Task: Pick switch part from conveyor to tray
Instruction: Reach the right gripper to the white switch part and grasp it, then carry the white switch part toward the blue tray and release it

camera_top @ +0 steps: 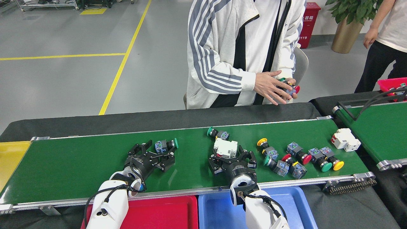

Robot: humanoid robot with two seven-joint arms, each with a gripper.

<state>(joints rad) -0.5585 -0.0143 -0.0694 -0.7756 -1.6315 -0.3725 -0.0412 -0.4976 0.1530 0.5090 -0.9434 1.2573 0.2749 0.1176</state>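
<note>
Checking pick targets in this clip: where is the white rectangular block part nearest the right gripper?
In the head view, the white rectangular block part lies mid-belt on the dark-green conveyor, just beyond the open right gripper and just in front of a green-capped push-button switch.

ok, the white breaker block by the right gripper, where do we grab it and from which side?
Probably across its two long flat sides. The white block lies flat on the conveyor, with a green button switch close behind, so come from the near side, nearly level. The right gripper is open there, fingers either side of the block's near edge.
</note>
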